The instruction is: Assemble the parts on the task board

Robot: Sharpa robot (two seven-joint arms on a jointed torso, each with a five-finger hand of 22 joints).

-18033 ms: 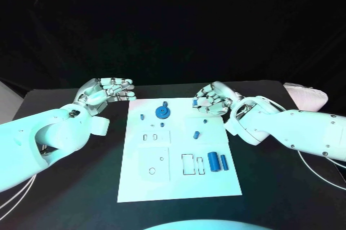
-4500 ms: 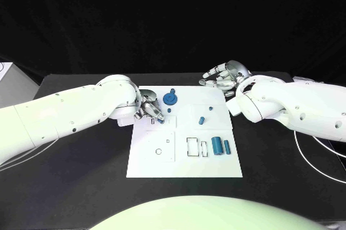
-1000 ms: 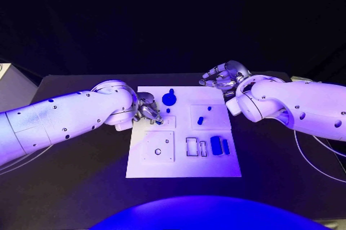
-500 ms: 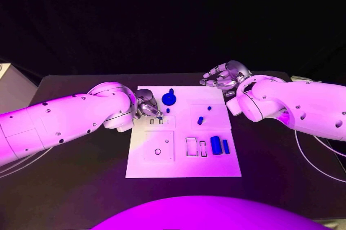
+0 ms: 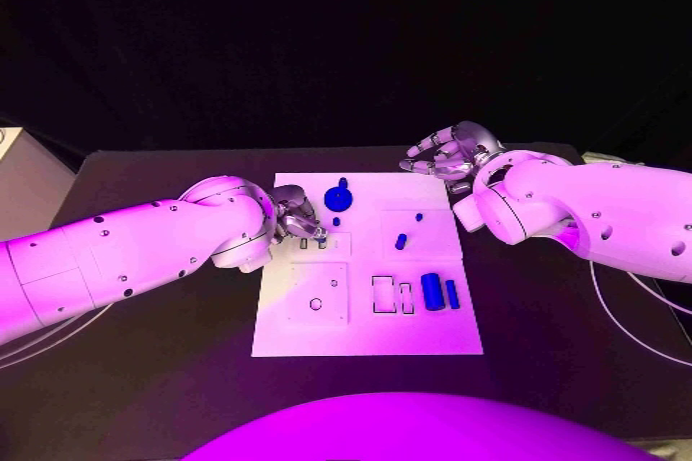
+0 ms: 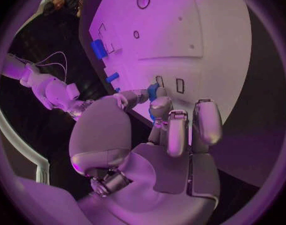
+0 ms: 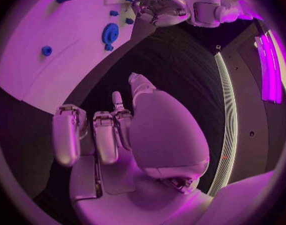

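We see the white board (image 5: 366,326) lying in the middle of the black table (image 5: 144,381), with the two white arms reaching in from either side. The left hand (image 5: 296,219) hangs over the board's edge at about ten o'clock from the board's centre. In the left wrist view its fingers (image 6: 180,135) are curled inward, and a small blue part (image 6: 153,91) sits at the fingertips, apparently pinched between thumb and finger just above two small rectangular slots (image 6: 169,83); we cannot tell whether it touches the board.

The right hand (image 5: 450,153) hovers off the board, beyond its corner at about one o'clock. Its fingers (image 7: 96,132) are curled in with nothing between them, over bare black table.

On the board, a round blue disc (image 5: 339,195) lies near the far edge at twelve o'clock, with a small blue peg (image 5: 336,221) just nearer us. A short blue pin (image 5: 401,242) and a tiny blue dot (image 5: 418,217) lie at about two o'clock. At four o'clock a thick blue cylinder (image 5: 431,291) lies beside a thinner blue rod (image 5: 451,294), both next to an outlined rectangular recess (image 5: 384,293). A round hole (image 5: 316,304) shows at about eight o'clock.
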